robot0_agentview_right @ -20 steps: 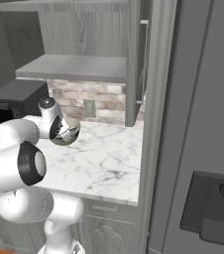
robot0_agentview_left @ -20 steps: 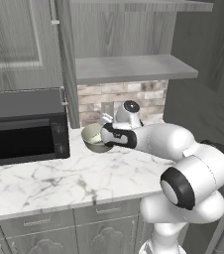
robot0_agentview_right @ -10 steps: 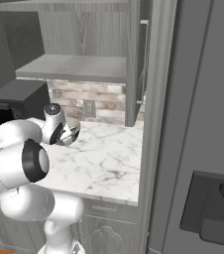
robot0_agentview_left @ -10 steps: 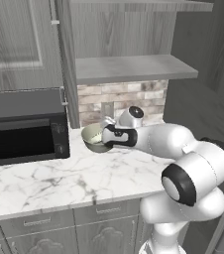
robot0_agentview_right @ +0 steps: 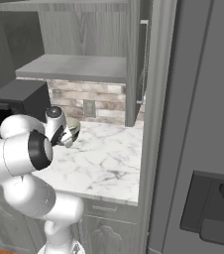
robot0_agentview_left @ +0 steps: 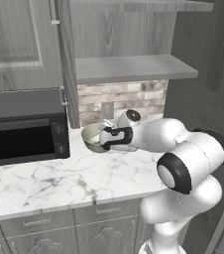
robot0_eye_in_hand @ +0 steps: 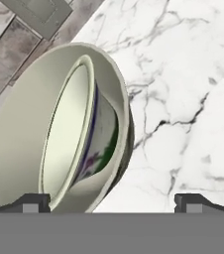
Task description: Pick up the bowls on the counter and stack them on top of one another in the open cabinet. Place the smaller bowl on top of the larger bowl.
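Moved closer to big olive-grey bowl (robot0_agentview_left: 93,136) at back of counter (robot0_agentview_left: 59,181). Claw (robot0_eye_in_hand: 111,202) spread wide, holding nothing. Bowl looks hard, smooth, breakable; pinch rim.

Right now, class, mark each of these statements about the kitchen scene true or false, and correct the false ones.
1. The big bowl sits on the counter. True.
2. The gripper is shut on the bowl. False: its fingers stand wide open, one at the rim.
3. The cabinet shelf holds a bowl. False: it is bare.
4. A microwave stands beside the bowl. True.
5. The wall behind the bowl is brick. True.
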{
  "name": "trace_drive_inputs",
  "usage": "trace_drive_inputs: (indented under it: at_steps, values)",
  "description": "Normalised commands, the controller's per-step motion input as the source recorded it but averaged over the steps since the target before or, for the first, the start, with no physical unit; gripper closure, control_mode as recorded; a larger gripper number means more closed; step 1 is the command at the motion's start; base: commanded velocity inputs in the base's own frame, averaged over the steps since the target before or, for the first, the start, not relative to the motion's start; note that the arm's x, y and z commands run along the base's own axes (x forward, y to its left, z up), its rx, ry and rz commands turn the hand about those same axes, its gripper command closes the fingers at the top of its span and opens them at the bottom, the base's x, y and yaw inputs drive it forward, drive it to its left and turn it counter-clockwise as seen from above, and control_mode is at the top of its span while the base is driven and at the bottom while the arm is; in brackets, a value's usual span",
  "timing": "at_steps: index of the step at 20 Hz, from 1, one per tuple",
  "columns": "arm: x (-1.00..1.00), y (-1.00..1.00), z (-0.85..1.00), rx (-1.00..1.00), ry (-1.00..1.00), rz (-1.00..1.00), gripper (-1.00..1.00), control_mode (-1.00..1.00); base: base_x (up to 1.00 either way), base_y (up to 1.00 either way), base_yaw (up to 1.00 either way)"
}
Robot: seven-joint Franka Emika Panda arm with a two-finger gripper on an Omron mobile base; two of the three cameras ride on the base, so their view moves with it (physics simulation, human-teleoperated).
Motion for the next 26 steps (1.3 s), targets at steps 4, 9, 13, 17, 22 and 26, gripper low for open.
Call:
trace_drive_inputs:
  at_steps: [4, 9, 13, 17, 22, 26]
  values:
    - [0.39, 0.10, -0.13, 0.00, 0.02, 0.00, -1.00, -1.00, 0.00, 0.00, 0.00]
    - [0.33, 0.08, -0.18, -0.01, 0.06, 0.00, -1.00, -1.00, 0.00, 0.00, 0.00]
    - [0.02, 0.00, -0.02, -0.01, 0.01, 0.00, -1.00, -1.00, 0.00, 0.00, 0.00]
    - [0.00, 0.00, -0.03, 0.00, 0.00, 0.00, -1.00, -1.00, 0.00, 0.00, 0.00]
    - [0.02, 0.00, -0.19, -0.04, 0.00, 0.00, -1.00, -1.00, 0.00, 0.00, 0.00]
    - [0.03, 0.00, -0.19, -0.03, 0.00, 0.00, -1.00, -1.00, 0.00, 0.00, 0.00]
